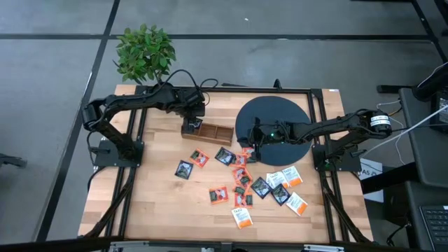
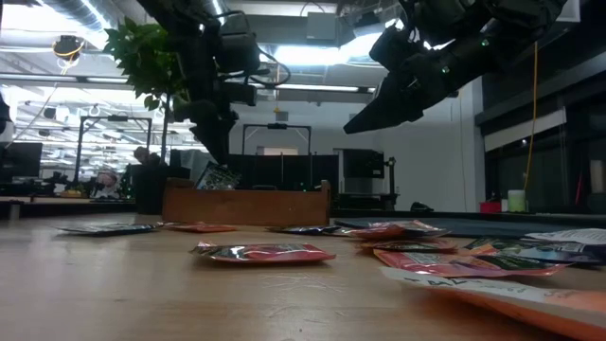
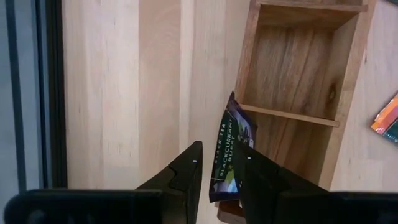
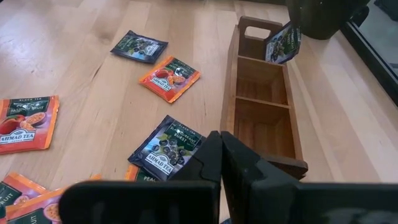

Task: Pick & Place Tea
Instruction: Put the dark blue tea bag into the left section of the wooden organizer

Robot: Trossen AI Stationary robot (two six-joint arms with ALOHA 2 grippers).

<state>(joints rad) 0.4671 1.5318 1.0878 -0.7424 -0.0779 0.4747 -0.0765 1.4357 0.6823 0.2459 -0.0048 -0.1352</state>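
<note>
Over the end compartment of the wooden tray (image 1: 207,132), at the end nearest the potted plant (image 1: 143,52), the left tool (image 3: 219,167) hangs with its fingers partly open around a dark sachet (image 3: 229,148) of black tea with green print. The sachet stands on edge, tilted, its lower part at the tray's end wall; whether it touches the wood I cannot tell. Beside the tray's other end, the right tool (image 4: 221,160) is held above the table (image 1: 161,196) with its fingers pressed together, gripping nothing, at the near edge of the black disc (image 1: 276,126). Remaining sachets (image 1: 241,183), dark, red-orange and white with orange, lie scattered flat on the table in front of the tray and the disc.
</note>
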